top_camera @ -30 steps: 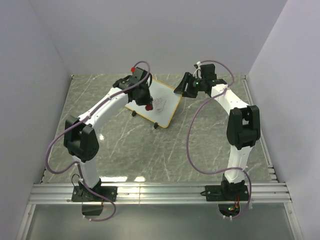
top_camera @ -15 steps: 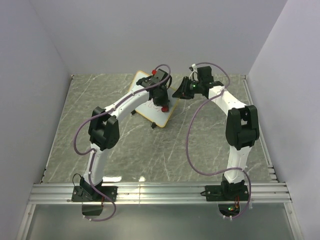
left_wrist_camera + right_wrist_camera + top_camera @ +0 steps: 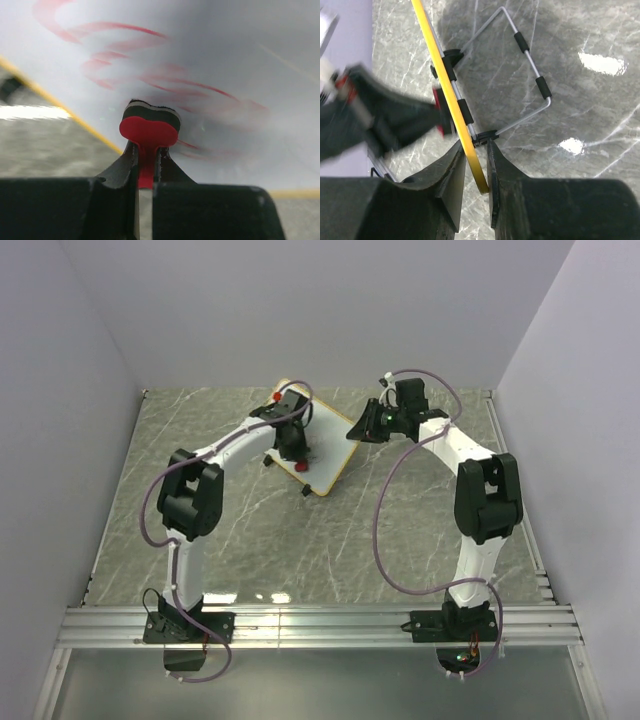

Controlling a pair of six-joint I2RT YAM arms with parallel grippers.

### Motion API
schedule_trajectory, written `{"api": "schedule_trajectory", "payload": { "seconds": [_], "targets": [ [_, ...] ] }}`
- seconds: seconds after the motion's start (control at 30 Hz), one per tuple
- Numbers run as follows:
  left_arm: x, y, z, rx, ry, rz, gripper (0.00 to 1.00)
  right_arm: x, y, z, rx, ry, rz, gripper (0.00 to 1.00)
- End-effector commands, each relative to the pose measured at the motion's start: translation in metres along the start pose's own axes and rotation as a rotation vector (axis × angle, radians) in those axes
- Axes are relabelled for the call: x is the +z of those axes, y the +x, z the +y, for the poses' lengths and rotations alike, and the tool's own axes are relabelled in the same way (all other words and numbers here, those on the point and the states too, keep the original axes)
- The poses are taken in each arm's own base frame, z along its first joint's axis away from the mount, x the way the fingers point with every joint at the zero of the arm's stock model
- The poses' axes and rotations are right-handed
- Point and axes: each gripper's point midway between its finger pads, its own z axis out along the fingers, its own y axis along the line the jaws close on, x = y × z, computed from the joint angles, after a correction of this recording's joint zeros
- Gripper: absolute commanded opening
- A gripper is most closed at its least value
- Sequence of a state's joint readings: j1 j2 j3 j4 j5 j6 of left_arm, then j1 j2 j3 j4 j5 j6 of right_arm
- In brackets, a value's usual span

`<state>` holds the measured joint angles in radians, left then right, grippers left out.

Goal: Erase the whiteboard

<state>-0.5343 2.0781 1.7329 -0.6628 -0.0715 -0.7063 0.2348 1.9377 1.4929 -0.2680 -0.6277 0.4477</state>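
The whiteboard (image 3: 326, 443), white with a yellow frame, stands tilted on the marble table at the back middle. Red scribbles (image 3: 165, 82) cross its face in the left wrist view. My left gripper (image 3: 297, 457) is shut on the small red-and-black eraser (image 3: 150, 125), whose pad is pressed against the board near its lower-left yellow edge (image 3: 47, 97). My right gripper (image 3: 362, 430) is at the board's right corner. In the right wrist view its jaws (image 3: 476, 170) are shut on the yellow frame edge (image 3: 444, 82).
The board's wire stand (image 3: 532, 70) with black sleeves rests on the marble table (image 3: 250, 530) behind the board. The blurred left arm (image 3: 380, 120) shows on the far side of the frame. Grey walls close in the table at the back and sides.
The left gripper with the eraser swept right across the board, then back left and down toward its lower edge. The right gripper stayed at the board's corner.
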Motion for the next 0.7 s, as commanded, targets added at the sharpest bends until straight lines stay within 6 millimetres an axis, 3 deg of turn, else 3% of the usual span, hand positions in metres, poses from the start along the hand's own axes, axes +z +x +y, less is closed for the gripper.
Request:
{"api": "schedule_trajectory", "payload": {
  "seconds": [0.0, 0.1, 0.17, 0.27, 0.4, 0.47, 0.53, 0.67],
  "targets": [
    [0.032, -0.017, 0.056, 0.0, -0.134, -0.053, 0.0, -0.016, 0.02, -0.001, 0.02, 0.064, 0.045, 0.0],
    [0.037, -0.023, 0.06, 0.011, -0.144, -0.063, 0.0, -0.02, 0.023, -0.001, 0.02, 0.072, 0.046, 0.0],
    [0.033, -0.029, 0.048, 0.012, -0.107, -0.077, 0.0, -0.021, 0.023, -0.001, 0.021, 0.074, 0.046, 0.0],
    [0.017, -0.029, 0.011, 0.056, -0.043, -0.108, 0.0, -0.018, 0.027, 0.003, 0.012, 0.074, 0.06, 0.0],
    [-0.008, -0.009, -0.057, 0.104, 0.104, -0.121, 0.0, -0.013, 0.029, 0.01, 0.02, 0.053, 0.075, 0.0],
    [-0.015, 0.008, -0.08, 0.11, 0.177, -0.097, 0.0, -0.01, 0.029, 0.015, 0.038, 0.026, 0.08, 0.0],
    [-0.023, 0.017, -0.093, 0.1, 0.256, -0.097, 0.0, -0.01, 0.026, 0.022, 0.048, 0.0, 0.078, 0.0],
    [-0.031, 0.032, -0.101, 0.079, 0.353, -0.12, 0.0, -0.008, 0.022, 0.032, 0.079, -0.04, 0.076, 0.0]
  ]
}}
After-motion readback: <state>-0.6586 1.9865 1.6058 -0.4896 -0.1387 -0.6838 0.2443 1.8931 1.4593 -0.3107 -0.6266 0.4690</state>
